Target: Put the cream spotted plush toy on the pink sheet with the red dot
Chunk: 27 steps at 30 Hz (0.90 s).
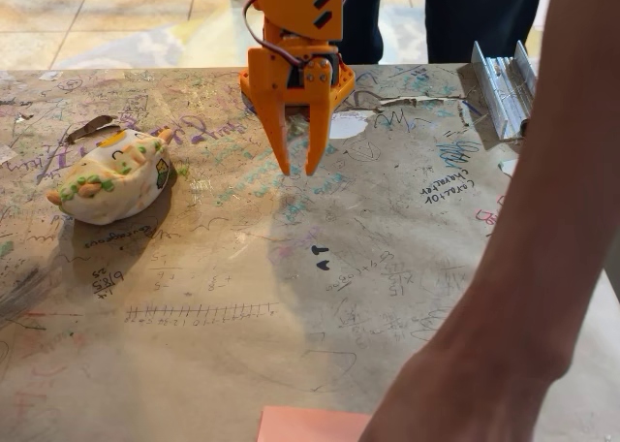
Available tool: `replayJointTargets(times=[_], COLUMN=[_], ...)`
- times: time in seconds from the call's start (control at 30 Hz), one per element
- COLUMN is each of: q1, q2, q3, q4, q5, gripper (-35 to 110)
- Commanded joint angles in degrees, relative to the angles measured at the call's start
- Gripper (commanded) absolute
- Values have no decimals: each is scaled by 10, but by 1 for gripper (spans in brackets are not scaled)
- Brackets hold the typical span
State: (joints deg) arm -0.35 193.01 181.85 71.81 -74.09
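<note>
In the fixed view we see the orange end effector [296, 169] hanging over the far middle of the table [242, 297], its two pointed fingers [278, 137] aimed downward and spread slightly apart, with nothing between them. Its tips hover above the scribbled brown paper that covers the table, and we cannot tell how high they stand over it.

We find the cream spotted plush toy [111, 178] lying on the table at the left, well apart from the end effector. It lies on its side, showing green and orange spots, a yellow patch on top and a small drawn face turned toward the right.

At the bottom edge we make out a corner of the pink sheet with the red dot [310, 425]; the dot itself is hidden from us. A person's forearm [528, 268] reaches in from the right, crosses the near part of the picture and covers part of the sheet. A metal rail [502, 88] lies at the far right of the table, and dark trouser legs [465, 15] stand behind it.
</note>
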Motion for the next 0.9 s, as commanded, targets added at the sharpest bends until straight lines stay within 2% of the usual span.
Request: replayJointTargets(times=[0.0, 0.27, 0.87], q1=[0, -47, -51], q2=[4, 3, 3], q3=[10, 10, 10], q4=[1, 1, 1], q5=[-5, -11, -11], gripper=[7, 7, 7])
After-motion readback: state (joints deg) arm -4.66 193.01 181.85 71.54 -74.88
